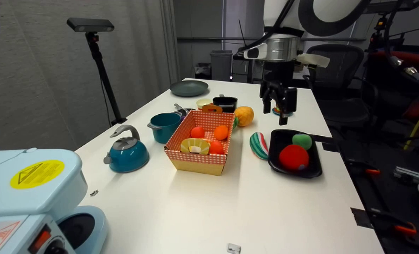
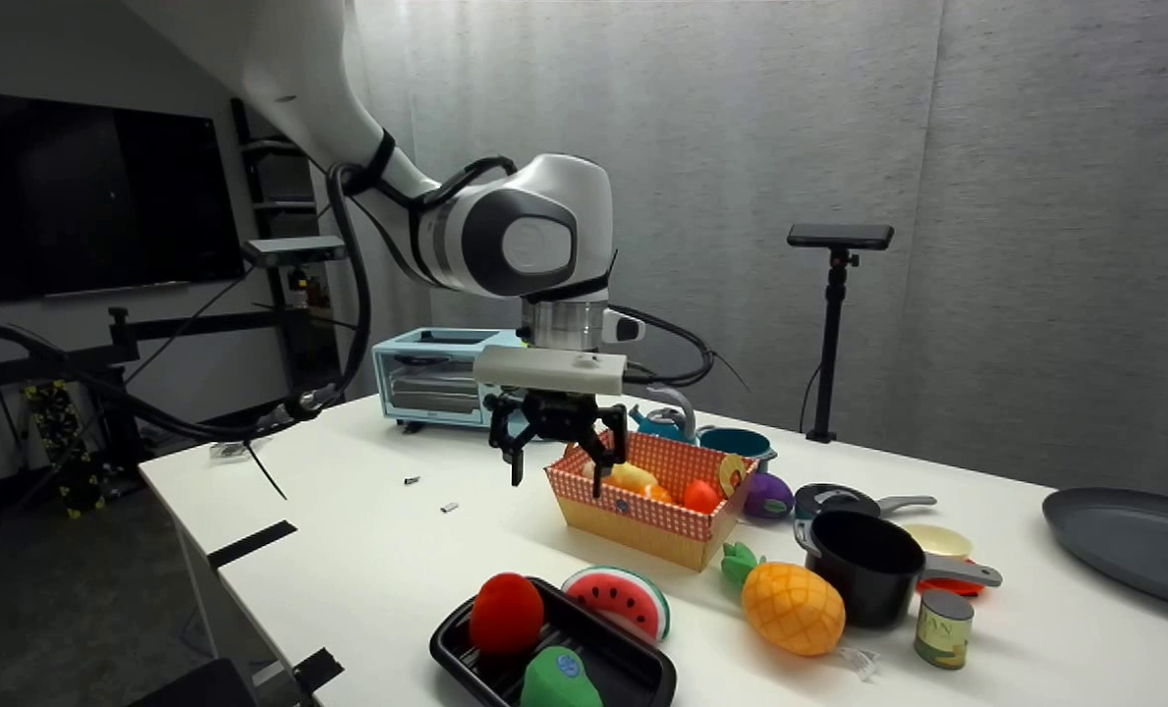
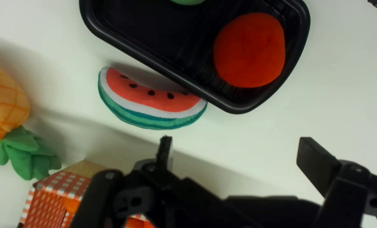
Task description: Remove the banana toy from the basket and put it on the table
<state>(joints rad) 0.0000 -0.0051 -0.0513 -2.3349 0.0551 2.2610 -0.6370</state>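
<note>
The basket (image 1: 197,166) with red-and-white checkered sides stands on the white table (image 1: 181,211) and also shows in an exterior view (image 2: 638,527). The pale-yellow banana toy (image 2: 633,478) lies in it among orange and red toys. A yellowish end flap of the basket largely hides that spot in an exterior view. My gripper (image 1: 275,114) is open and empty, above the table and to one side of the basket; its fingers (image 2: 557,480) point down. In the wrist view the gripper (image 3: 234,142) has bare table between its fingers. The basket's corner (image 3: 71,183) is at lower left, partly hidden by a finger.
A black tray (image 2: 456,648) holds red and green toys, with a watermelon slice (image 3: 150,106) against it. A pineapple toy (image 2: 793,607), black pot (image 2: 863,565), teal pot (image 1: 165,125) and kettle (image 1: 128,155) stand around the basket. A blue oven (image 1: 33,180) stands at the table's end.
</note>
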